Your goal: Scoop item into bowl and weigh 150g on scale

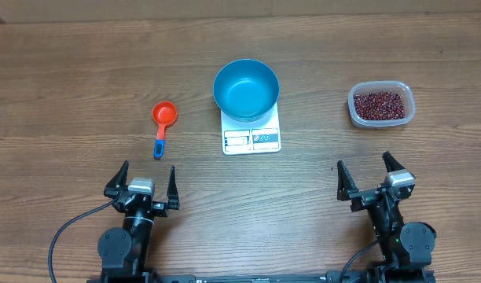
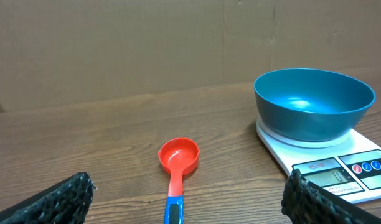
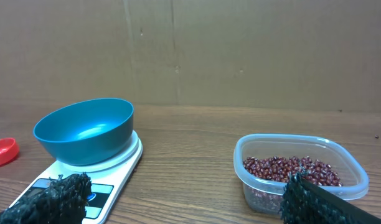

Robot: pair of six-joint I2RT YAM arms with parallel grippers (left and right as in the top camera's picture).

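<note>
Gaping wide and empty, the left end effector (image 1: 148,168) faces the red scoop (image 1: 164,115) just ahead; the right end effector (image 1: 363,162), equally wide, has the beans (image 1: 380,104) ahead.

Wide gaps between scoop (image 1: 164,115), scale (image 1: 252,139), tub (image 1: 382,123).

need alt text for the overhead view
An empty blue bowl sits on a white scale at the middle of a wooden table. An orange scoop lies to its left and a clear tub of red-brown beans to its right. The left gripper and right gripper rest at the near edge, both open and empty.
</note>
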